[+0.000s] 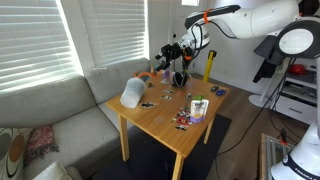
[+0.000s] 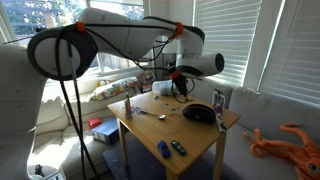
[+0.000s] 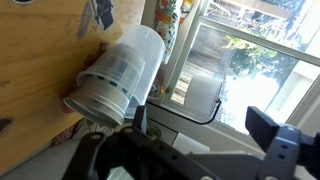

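Honestly, not much looks done yet, as far as I can judge. Closest to the wrist camera, the gripper has its fingers spread wide with nothing between them. In an exterior view it hangs over the far part of the table, clear of everything on it.

Just past the fingers is the clear plastic cup, lying on its side on the wood near the table corner by the sofa. So no contact, no grip, no lift, and I'd say all of that is left to do.

Its long axis lies flat along the tabletop and runs diagonally in the wrist view. The wide end is at lower left by the table edge (can't tell if it's open) and the narrower base points up-right toward the window. Farther down the table there's a small container
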Available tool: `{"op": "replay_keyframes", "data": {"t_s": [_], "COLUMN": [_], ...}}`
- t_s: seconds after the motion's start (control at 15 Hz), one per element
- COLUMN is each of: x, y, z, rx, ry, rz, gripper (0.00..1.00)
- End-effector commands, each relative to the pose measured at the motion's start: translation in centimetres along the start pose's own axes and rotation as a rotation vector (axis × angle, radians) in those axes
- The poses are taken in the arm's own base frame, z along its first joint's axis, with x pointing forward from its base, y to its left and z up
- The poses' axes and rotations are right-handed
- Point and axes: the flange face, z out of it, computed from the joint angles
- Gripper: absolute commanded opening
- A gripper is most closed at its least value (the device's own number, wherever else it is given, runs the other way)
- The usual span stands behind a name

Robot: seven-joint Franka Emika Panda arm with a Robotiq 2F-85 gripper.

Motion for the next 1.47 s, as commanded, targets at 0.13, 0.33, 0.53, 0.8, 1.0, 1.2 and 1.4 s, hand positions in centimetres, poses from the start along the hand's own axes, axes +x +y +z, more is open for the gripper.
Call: {"op": "replay_keyframes", "data": {"t_s": [0.13,0.33,0.53,0.8,1.0,1.2,1.4], "x": [1.6,3.0,4.3,5.6,6.1,6.6,6.8], "y": [-1.3,-2.1,-2.4,-1.2,0.3,1.5,2.8], "z": [0.1,0.8,2.2,4.0,4.4,4.5,5.0], "rx": [-0.025,-0.061,-0.104,-0.167,-0.196,-0.194,-0.185], "ry": [0.031,0.029,0.002,-0.053,-0.079,-0.078,-0.079], "rz": [-0.088,-0.128,-0.151,-0.167,-0.154,-0.145,-0.131], "gripper": [1.00,1.00,1.00,1.00,1.00,1.00,0.98]}}
